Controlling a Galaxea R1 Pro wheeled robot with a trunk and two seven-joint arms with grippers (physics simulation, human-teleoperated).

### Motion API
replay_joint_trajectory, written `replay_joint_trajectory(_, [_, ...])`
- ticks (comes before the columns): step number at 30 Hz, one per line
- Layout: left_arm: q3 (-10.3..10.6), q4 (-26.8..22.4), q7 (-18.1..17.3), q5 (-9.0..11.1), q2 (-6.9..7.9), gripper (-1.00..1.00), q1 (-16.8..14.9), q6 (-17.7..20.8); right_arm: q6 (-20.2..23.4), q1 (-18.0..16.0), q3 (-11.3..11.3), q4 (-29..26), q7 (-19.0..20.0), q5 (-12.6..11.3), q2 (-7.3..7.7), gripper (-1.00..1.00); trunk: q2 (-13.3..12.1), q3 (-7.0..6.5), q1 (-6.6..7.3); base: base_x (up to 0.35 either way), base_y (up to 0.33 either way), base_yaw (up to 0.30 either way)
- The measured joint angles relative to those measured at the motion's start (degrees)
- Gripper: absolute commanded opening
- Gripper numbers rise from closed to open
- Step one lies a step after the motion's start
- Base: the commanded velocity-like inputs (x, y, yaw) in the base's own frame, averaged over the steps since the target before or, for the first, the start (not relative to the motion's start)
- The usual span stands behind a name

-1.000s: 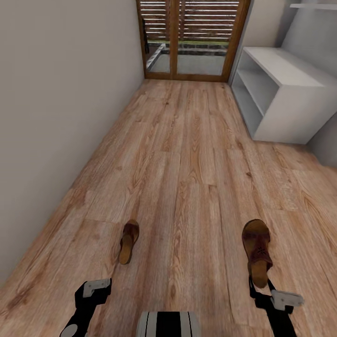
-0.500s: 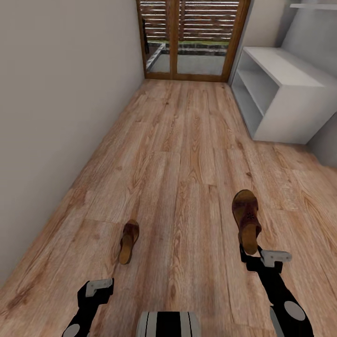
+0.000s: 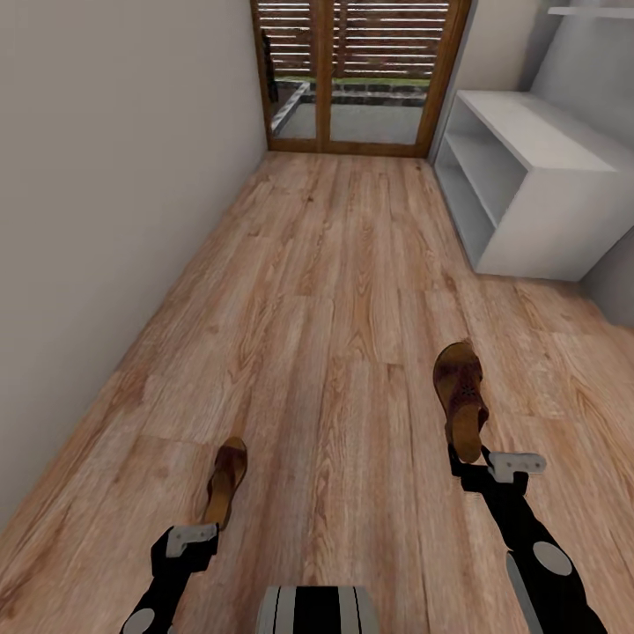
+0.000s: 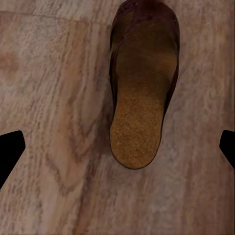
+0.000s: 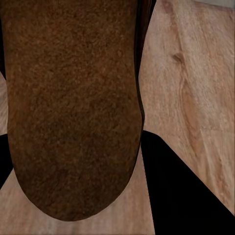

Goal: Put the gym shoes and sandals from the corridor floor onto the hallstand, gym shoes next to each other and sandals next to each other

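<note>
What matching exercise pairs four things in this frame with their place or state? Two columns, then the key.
Things:
1. sandal on the robot's left
2. sandal on the robot's right
3. left gripper
4. hallstand

Places or states:
A. stands against the right wall, shelves bare
B. held by the heel end in the right gripper, toe pointing away
C. lies on the corridor floor just ahead of the left arm
D. jaws open, nothing between them, sandal ahead

Pairs: 1-C, 2-B, 3-D, 4-A
</note>
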State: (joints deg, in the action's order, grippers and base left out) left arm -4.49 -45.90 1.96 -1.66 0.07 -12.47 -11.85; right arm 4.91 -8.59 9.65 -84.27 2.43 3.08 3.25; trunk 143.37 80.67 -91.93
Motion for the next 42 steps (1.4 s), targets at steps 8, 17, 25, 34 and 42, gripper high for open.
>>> replay_joint_trajectory(8, [0.3,-0.2,0.0,0.0,0.02,1.0,0.0,0.0,0.0,0.0,0.0,-0.3,0.4,0.1,0.01,-1.0,0.0,0.0,-0.01,0.278,-0.008,0.0])
replay_joint_trajectory(17, [0.5,-1.0,-0.3,-0.1,0.5,1.0,0.0,0.1,0.0,0.0,0.0,-0.3,0.5,0.1,-0.03,-1.0,0.0,0.0,-0.03,0.036,0.0,0.0])
replay_joint_trajectory(25, [0.4,-1.0,-0.3,-0.2,1.02,1.0,-0.4,0.5,0.0,0.0,0.0,-0.4,0.4,0.1,-0.07,-1.0,0.1,1.32,-0.19,0.001,0.0,0.0])
replay_joint_trajectory(34, [0.5,-0.3,-0.6,-0.2,1.16,1.0,-0.7,0.5,0.0,0.0,0.3,-0.4,0.4,0.1,-0.07,-1.0,0.2,3.32,-0.42,0.0,0.0,0.0])
replay_joint_trajectory(42, [0.5,-0.1,-0.6,-0.3,1.16,1.0,-0.6,0.4,0.0,0.0,0.2,-0.4,0.4,0.1,-0.07,-1.0,0.3,5.44,-0.63,0.0,0.0,0.0])
